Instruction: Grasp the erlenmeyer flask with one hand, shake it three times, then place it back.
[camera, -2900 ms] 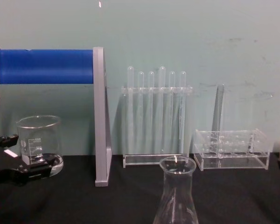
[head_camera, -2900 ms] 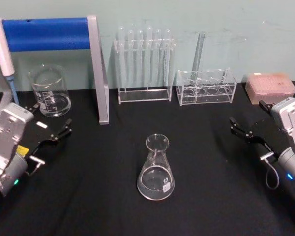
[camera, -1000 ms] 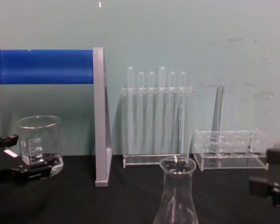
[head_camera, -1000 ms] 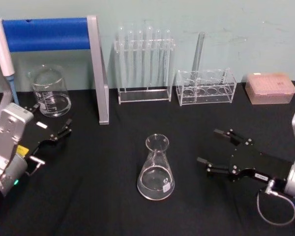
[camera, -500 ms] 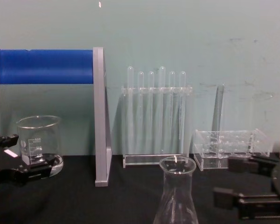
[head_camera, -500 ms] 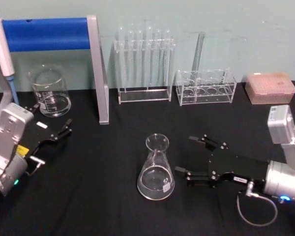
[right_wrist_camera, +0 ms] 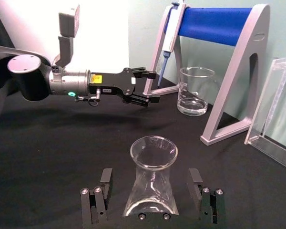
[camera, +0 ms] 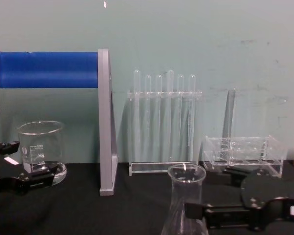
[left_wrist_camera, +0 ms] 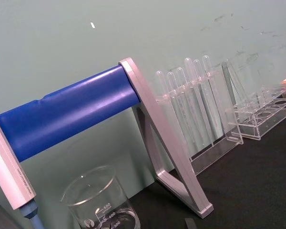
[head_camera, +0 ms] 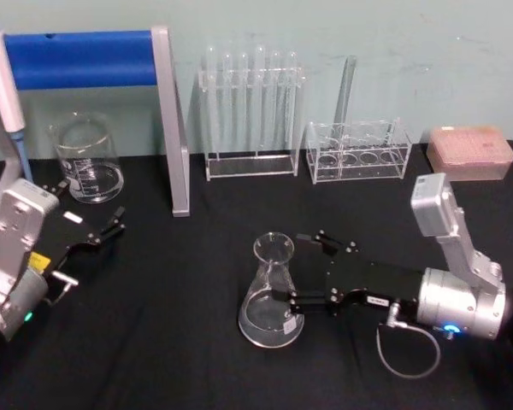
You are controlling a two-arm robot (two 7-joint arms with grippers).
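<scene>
Erlenmeyer flask (head_camera: pixel 272 295) stands upright mid-way across the bench (head_camera: pixel 171 350) in the head view; the right tool (head_camera: pixel 287 267) has slid in from the right, jaws wide. The left tool (head_camera: pixel 90 207) idles open at left. In the right wrist view, fingers (right_wrist_camera: pixel 103 183) flank the glass, unclosed. In the chest view the tool sits level with the flask's body, so closing looks next

A laboratory: racked test tubes (head_camera: pixel 250 85), a graduated beaker (head_camera: pixel 87 158), a pipette (head_camera: pixel 3 85), an erlenmeyer flask (head_camera: pixel 270 265).
</scene>
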